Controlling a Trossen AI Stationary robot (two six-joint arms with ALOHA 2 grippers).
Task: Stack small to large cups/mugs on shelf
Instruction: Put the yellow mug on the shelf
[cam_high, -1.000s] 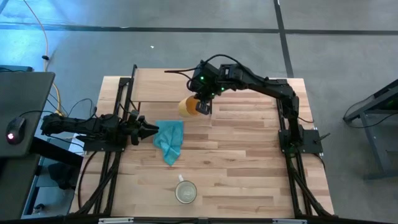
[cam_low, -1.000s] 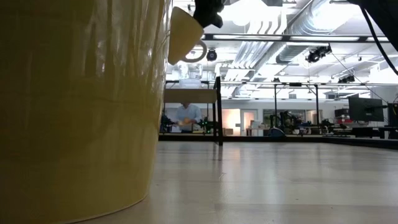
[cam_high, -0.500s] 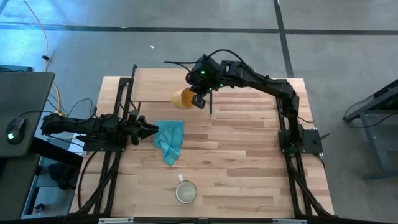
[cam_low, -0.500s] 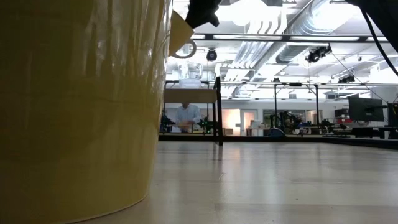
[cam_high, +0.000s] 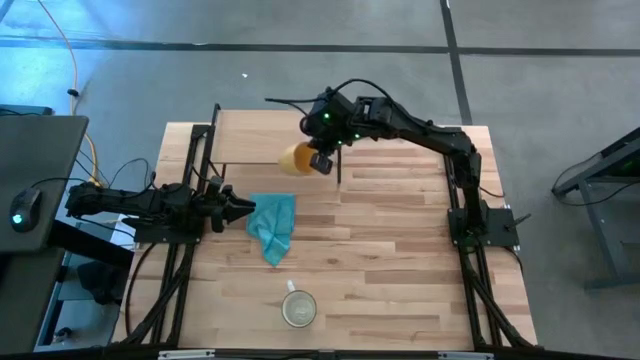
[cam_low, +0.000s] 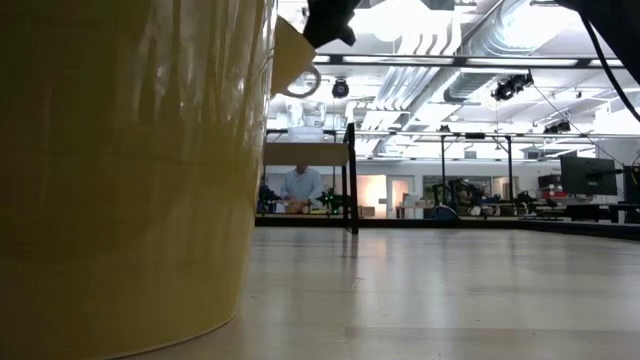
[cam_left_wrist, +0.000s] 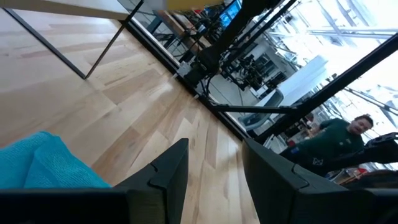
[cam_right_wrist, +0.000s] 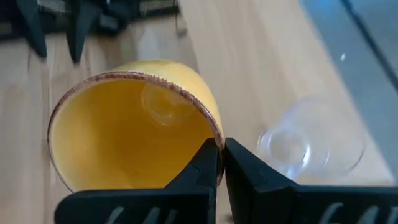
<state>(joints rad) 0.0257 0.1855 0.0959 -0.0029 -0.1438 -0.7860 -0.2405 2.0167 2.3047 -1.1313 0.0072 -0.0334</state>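
Observation:
The orange mug (cam_high: 294, 158) hangs in the air over the near edge of the shelf (cam_high: 250, 135), tipped on its side, in my shut right gripper (cam_high: 320, 161). The low view shows the mug (cam_low: 288, 52) high up with its handle (cam_low: 300, 84) hanging down. The clear glass cup (cam_right_wrist: 310, 147) sits on pale wood just beyond the mug. The cream-white mug (cam_high: 298, 309) stands on its base near the table's near edge and fills the low view's left (cam_low: 130, 170). My left gripper (cam_high: 246, 208) waits open beside the teal cloth (cam_high: 274, 228). My right gripper pinches the orange mug's wall at the rim (cam_right_wrist: 216, 138), one finger (cam_right_wrist: 204, 167) inside the mouth and the other (cam_right_wrist: 245, 163) outside. The fingers come from above, slanting down. The mug is lifted clear and tilted, its mouth turned toward the wrist camera.
The teal cloth lies crumpled mid-table, left of centre (cam_left_wrist: 43, 165). Black frame posts (cam_high: 338, 165) mark the shelf's edges. The right half of the plank table (cam_high: 420, 250) is bare. A person (cam_low: 297, 187) sits far off in the room behind.
My right gripper carried the orange mug a short way toward the table's far-left, up to the shelf's near edge, and slightly up, staying shut on it. In the last half second it held almost still.

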